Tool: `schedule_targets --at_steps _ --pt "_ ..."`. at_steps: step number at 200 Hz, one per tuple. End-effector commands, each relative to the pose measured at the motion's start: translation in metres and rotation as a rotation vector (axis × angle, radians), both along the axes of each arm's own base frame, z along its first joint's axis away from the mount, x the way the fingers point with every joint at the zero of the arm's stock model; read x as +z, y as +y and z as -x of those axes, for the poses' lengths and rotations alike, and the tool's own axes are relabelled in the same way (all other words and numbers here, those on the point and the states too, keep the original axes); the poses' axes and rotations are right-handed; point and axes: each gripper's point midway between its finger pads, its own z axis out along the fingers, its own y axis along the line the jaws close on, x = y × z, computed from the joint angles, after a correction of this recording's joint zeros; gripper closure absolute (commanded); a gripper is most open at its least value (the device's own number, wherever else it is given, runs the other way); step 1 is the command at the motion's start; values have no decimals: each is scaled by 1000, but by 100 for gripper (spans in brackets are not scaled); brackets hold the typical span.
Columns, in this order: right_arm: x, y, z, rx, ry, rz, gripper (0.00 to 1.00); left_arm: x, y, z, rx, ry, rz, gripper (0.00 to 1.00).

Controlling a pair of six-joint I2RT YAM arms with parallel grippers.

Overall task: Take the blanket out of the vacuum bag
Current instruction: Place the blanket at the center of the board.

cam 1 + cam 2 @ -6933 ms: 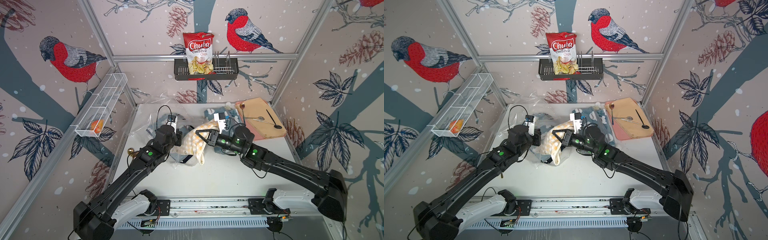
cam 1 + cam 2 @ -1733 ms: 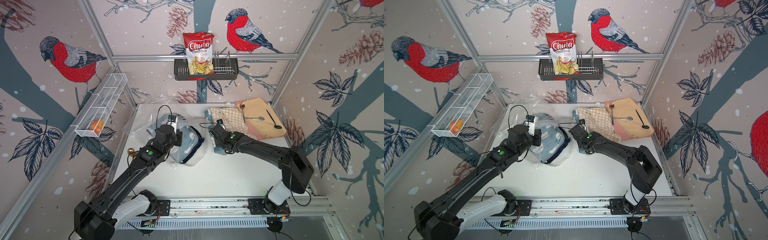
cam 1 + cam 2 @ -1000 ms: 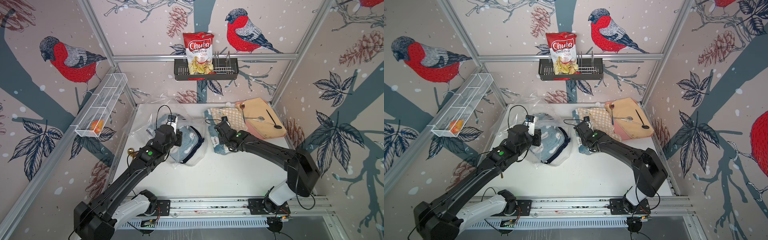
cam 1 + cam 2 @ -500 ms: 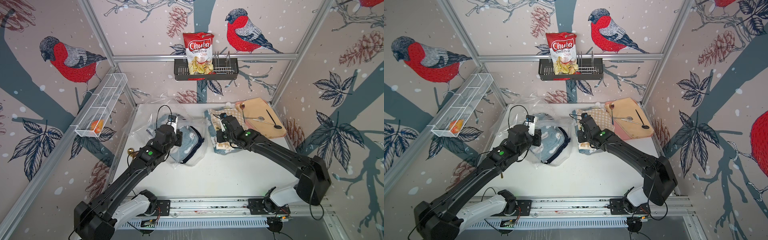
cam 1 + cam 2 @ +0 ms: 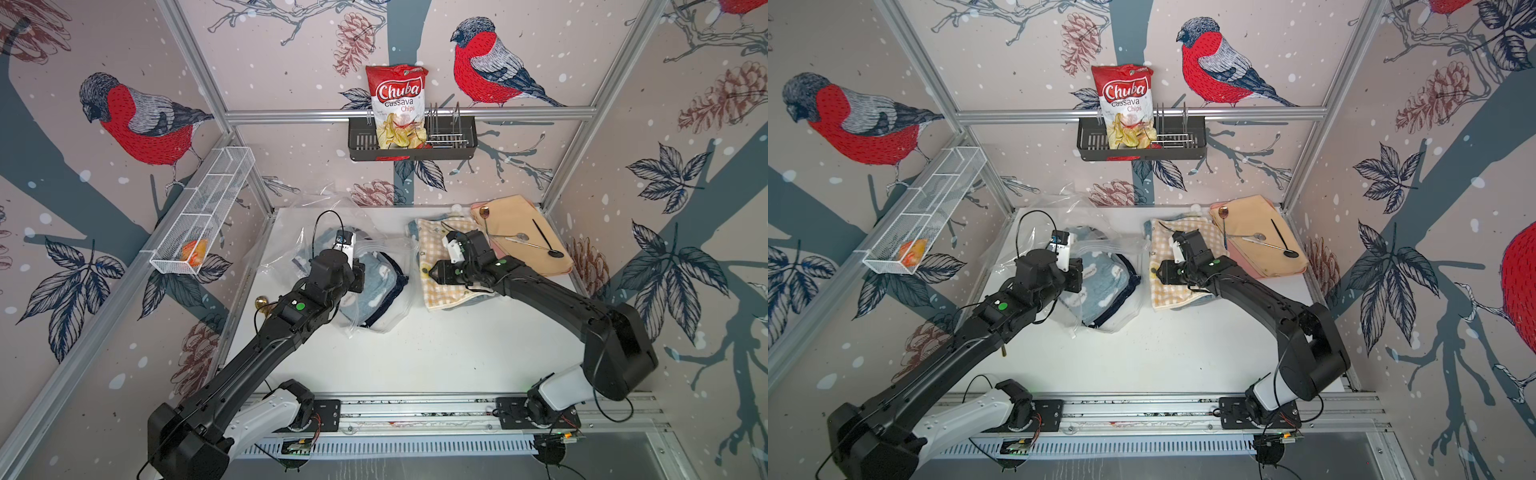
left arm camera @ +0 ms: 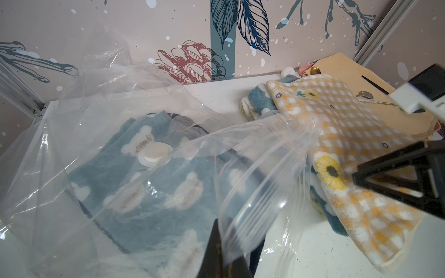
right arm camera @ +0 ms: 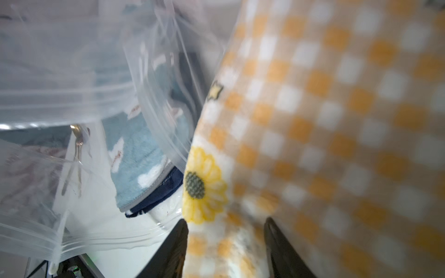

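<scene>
Left fingers are pinched together on the slippery lip of the bag, while our right fingers stand apart astride the check blanket, which lies out on the worktop near its far right corner. We judge it soft and light, best pinched at a fold; a blue blanket sits inside the bag.

Robot test cell: aluminium frame, bird-print walls.

- Yellow checked blanket: blurred in the right wrist view.
- Blue cloth under it: mostly hidden.
- Orange thing in the wire basket, nine o'clock of the table: too small to tell.
</scene>
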Motion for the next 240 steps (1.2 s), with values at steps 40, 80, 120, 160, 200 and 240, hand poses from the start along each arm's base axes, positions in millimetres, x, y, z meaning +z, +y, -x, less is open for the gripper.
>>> schedule_targets --at_steps 40,80,120,160,200,240 --pt "56 -22 -71 -171 -222 38 42 6 -3 -2 -7 -19 17 97" --pt "15 7 -134 -170 -199 243 34 1 -6 -3 -21 -3 18 97" --pt "-31 30 -177 -223 -221 449 32 1 -9 -3 -35 -4 27 95" --pt "-33 41 -181 -254 -267 495 50 1 -5 -3 -19 -14 17 95" --pt "-14 45 -179 -264 -296 467 82 3 -7 -3 -27 -16 24 95" --pt "6 47 -178 -273 -334 428 100 4 -9 -1 -39 -17 35 95"
